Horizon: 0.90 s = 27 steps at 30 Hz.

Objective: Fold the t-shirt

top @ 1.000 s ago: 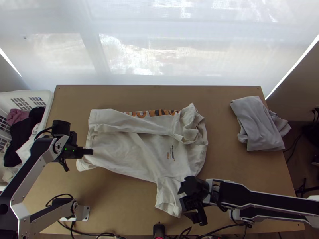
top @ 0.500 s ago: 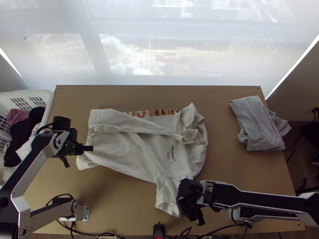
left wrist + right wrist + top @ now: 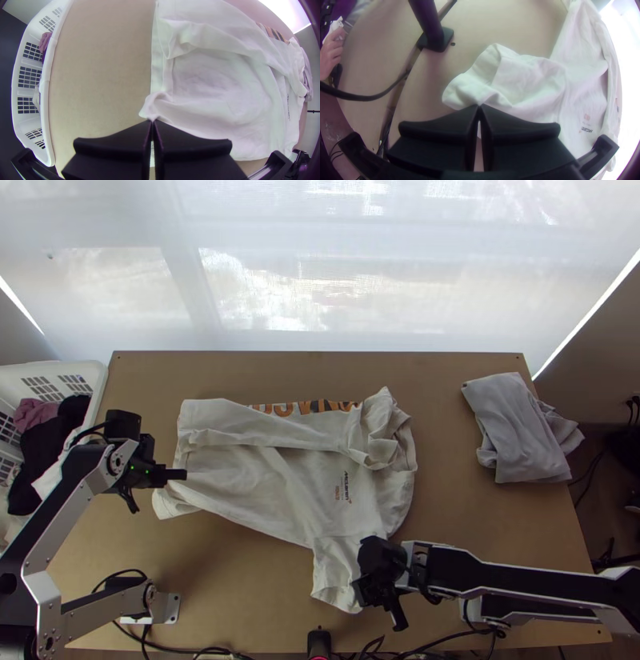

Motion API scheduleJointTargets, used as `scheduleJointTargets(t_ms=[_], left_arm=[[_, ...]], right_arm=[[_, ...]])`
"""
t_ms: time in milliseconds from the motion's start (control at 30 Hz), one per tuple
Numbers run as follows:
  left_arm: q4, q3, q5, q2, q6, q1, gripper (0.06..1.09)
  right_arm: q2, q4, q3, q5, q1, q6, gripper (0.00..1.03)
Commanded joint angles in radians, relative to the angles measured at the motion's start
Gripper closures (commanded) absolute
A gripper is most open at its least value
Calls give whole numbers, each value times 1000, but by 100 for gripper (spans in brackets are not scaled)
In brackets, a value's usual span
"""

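Observation:
The white t-shirt [image 3: 280,476] lies mid-table, its far side folded over in a strip, bunched at the right end, one sleeve pointing toward the near edge. At the shirt's left end is my left gripper [image 3: 180,474]; in the left wrist view the left gripper [image 3: 153,120] is shut on a pinched corner of the hem [image 3: 156,105]. Over the near sleeve is my right gripper [image 3: 376,596]; in the right wrist view the right gripper [image 3: 479,106] has its tips together on a ruck of the sleeve [image 3: 520,80].
A folded grey cloth [image 3: 520,428] lies at the table's right. A white basket [image 3: 98,390] holding clothes stands at the left edge. A black post base [image 3: 441,41] and cables are along the near edge. A person's hand [image 3: 331,51] shows beyond that edge.
Both arms have moved slightly: the left gripper a little up the picture, the right one a little to the left. Near the left gripper, the shirt's corner has shifted slightly up the picture.

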Motion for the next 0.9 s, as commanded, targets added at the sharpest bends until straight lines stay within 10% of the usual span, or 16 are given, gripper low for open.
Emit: scheduleJointTargets(t_ms=[0, 867], left_arm=[[-14, 13, 1, -22, 1, 0, 105], [-63, 46, -3, -160, 62, -10, 105]], right_arm=[[-49, -9, 26, 16, -85, 21, 100], [-186, -37, 166, 31, -565, -1, 100]])
